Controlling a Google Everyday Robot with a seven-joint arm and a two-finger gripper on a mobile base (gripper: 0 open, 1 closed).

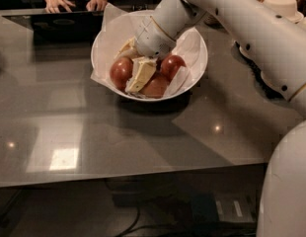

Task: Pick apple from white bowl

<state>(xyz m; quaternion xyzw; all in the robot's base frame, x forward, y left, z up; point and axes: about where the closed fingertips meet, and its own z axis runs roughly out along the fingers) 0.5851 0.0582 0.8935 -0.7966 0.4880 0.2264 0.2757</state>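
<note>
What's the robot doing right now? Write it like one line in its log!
step: grasping | end effector: low inside white bowl, between red apples | lifted: nothing yet

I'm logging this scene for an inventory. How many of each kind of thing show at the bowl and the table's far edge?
Red apples: 3 (left, right, front); the gripper may hide more
White bowl: 1
Gripper: 1, down in the bowl among the apples
Hands: 2, at the far edge
Total: 7
</note>
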